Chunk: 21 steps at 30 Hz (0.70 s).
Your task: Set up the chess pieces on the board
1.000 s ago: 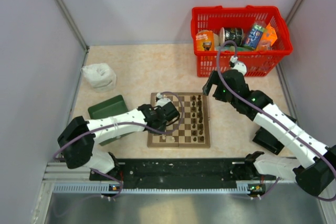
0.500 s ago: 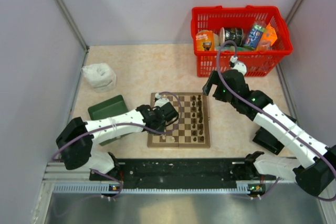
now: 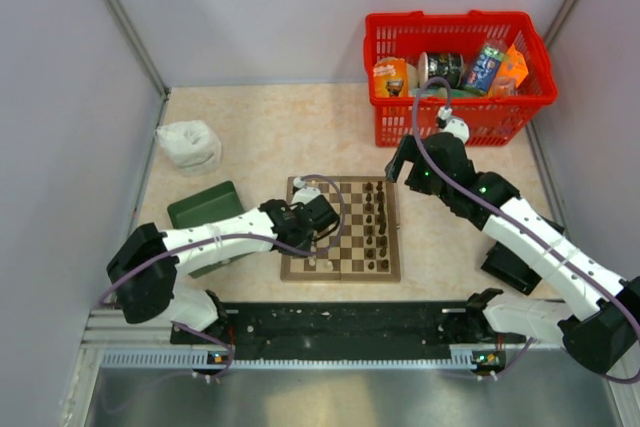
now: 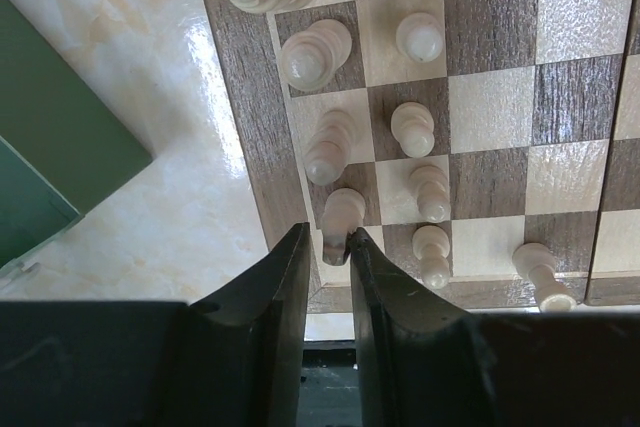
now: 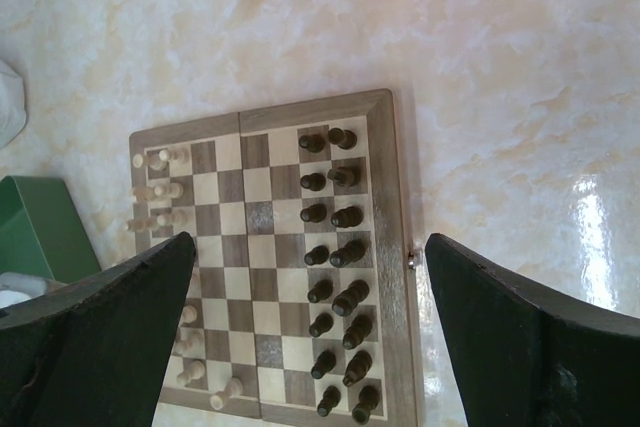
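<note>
The board (image 3: pixel 392 247) lies in the middle of the table. Dark brown chess pieces (image 3: pixel 375 222) stand in two columns along its right side, also in the right wrist view (image 5: pixel 335 247). Cream pieces (image 4: pixel 415 127) stand along its left side. My left gripper (image 3: pixel 316 217) hovers over the board's left part. In the left wrist view it (image 4: pixel 328 249) is opening around a cream piece (image 4: pixel 342 212) at the board's left column near the corner. My right gripper (image 3: pixel 405 162) is wide open and empty, high above the board's far right edge; in the right wrist view (image 5: pixel 308 247) it looks down on the board (image 5: pixel 395 247).
A red basket (image 3: pixel 455 112) with cans and packets stands at the back right. A white crumpled bag (image 3: pixel 190 144) lies at the left. A dark green box (image 3: pixel 205 205) sits just left of the board. A black object (image 3: pixel 508 269) lies at the right.
My left gripper has edged slightly toward the near left over the board's left side. The right arm has not moved.
</note>
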### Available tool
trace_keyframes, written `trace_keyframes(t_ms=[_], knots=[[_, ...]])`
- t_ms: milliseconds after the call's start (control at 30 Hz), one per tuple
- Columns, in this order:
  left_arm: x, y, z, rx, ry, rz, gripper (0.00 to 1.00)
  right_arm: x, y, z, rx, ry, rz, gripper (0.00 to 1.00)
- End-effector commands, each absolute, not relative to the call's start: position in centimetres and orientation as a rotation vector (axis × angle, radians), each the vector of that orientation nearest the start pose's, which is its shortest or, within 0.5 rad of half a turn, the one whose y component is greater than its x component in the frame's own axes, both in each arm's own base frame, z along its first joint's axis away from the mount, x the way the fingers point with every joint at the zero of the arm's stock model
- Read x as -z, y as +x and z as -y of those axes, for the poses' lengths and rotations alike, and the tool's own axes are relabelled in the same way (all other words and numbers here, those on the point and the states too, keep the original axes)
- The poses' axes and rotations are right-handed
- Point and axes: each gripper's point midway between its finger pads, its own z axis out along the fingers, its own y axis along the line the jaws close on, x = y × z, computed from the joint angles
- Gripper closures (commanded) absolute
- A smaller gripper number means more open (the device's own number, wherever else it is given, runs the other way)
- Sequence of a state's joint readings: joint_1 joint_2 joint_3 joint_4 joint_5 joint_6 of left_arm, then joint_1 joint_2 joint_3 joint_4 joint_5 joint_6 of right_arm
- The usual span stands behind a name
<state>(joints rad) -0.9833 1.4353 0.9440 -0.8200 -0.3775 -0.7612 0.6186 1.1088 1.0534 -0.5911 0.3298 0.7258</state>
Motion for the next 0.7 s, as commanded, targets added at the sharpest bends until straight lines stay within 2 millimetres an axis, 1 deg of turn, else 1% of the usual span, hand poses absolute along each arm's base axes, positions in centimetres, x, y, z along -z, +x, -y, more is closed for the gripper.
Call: trace_keyframes(t_ms=[0, 133, 200, 267, 367, 433, 500, 600, 667], knots=[[-7.4, 18.3, 19.4, -0.08, 0.2, -2.649, 0.71, -23.4, 29.4, -17.0, -0.424, 0.295, -2.148, 0.01], [-8.5, 18.7, 19.6, -0.065, 0.181, -2.627, 0.66, -23.5, 29.5, -17.1, -0.428, 0.292, -2.146, 0.01], [-9.4, 19.0, 19.9, -0.035, 0.182, -2.601, 0.65, -23.4, 29.5, -17.1, -0.427, 0.291, -2.15, 0.01], [-10.4, 19.3, 20.3, -0.007, 0.189, -2.581, 0.61, -23.5, 29.5, -17.2, -0.426, 0.289, -2.15, 0.01], [-12.2, 19.7, 21.3, 0.062, 0.211, -2.552, 0.6, -23.6, 29.6, -17.3, -0.433, 0.287, -2.149, 0.01], [-13.5, 19.9, 22.2, 0.132, 0.217, -2.532, 0.59, -23.5, 29.7, -17.3, -0.429, 0.286, -2.15, 0.01], [-14.4, 19.7, 23.6, 0.231, 0.268, -2.52, 0.57, -23.6, 29.6, -17.2, -0.427, 0.289, -2.149, 0.01], [-14.9, 18.7, 26.2, 0.41, 0.381, -2.524, 0.56, -23.7, 29.5, -17.0, -0.423, 0.297, -2.14, 0.01], [-14.6, 18.3, 27.1, 0.455, 0.41, -2.538, 0.56, -24.1, 29.6, -16.6, -0.417, 0.31, -2.122, 0.01]])
